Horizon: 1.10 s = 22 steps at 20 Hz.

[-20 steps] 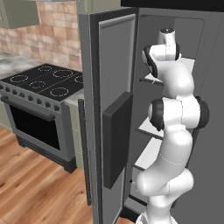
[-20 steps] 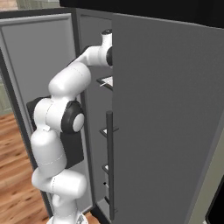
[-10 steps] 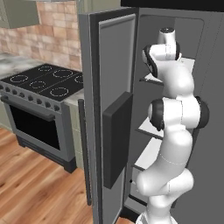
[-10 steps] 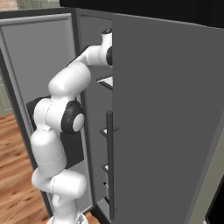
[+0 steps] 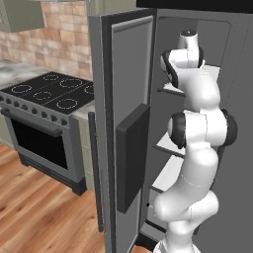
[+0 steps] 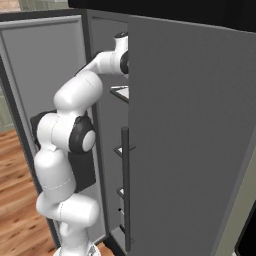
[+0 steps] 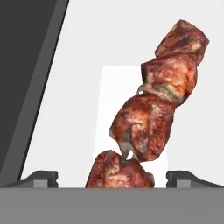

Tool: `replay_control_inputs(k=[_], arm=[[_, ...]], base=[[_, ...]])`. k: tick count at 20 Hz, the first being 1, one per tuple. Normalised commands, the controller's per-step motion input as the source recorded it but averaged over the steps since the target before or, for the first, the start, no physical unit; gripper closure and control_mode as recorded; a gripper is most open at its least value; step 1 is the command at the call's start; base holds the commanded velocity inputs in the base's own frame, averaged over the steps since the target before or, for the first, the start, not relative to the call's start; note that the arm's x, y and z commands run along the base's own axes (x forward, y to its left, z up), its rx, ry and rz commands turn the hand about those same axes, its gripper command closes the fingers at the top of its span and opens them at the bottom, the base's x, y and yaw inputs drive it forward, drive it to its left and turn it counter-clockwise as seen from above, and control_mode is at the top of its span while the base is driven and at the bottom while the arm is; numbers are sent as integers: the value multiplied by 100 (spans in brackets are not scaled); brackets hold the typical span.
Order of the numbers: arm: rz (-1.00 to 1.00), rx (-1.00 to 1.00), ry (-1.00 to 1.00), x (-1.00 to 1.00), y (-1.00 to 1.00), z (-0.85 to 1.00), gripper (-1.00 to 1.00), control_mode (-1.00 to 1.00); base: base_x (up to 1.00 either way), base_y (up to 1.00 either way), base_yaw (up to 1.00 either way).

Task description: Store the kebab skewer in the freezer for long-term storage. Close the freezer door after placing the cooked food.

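Kebab skewer (image 7: pixel 151 118) of reddish-brown meat chunks on a thin pale stick, running from bottom centre to upper right of the hand view, lying over a white shelf (image 7: pixel 87 87) inside the dark grey freezer (image 5: pixel 192 44). Two-finger gripper (image 7: pixel 112 177) spread wide at the bottom of that frame, one dark tip at each lower corner, neither touching the meat, so released rather than clamped. Can't tell for sure whether the lowest chunk rests on the shelf.

Handling guess: light, stiff along the stick, lumpy and probably a bit greasy on the chunks, so likely to roll or slide if nudged. Best hold would be across a chunk or the bare stick, not visible here.

Tall narrow grey freezer door (image 5: pixel 126 123) with black dispenser panel standing open at centre left of the left base view; white arm reaching into the compartment at upper right. Looks like the door is what's left.
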Motion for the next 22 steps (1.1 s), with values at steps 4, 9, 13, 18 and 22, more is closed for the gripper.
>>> replay_control_inputs(k=[4, 9, 13, 18, 22], arm=[[0, 0, 0, -36, 4, 0, -100, -100], [0, 0, -1, -49, 3, 1, -100, -100], [0, 0, -3, -47, 31, 11, -100, -100], [0, 0, -2, -36, 46, 12, -100, -100], [0, 0, 0, -50, 31, 6, -100, -100]], base=[[0, 0, 0], [0, 0, 0], [0, 0, 0], [0, 0, 0], [0, 0, 0]])
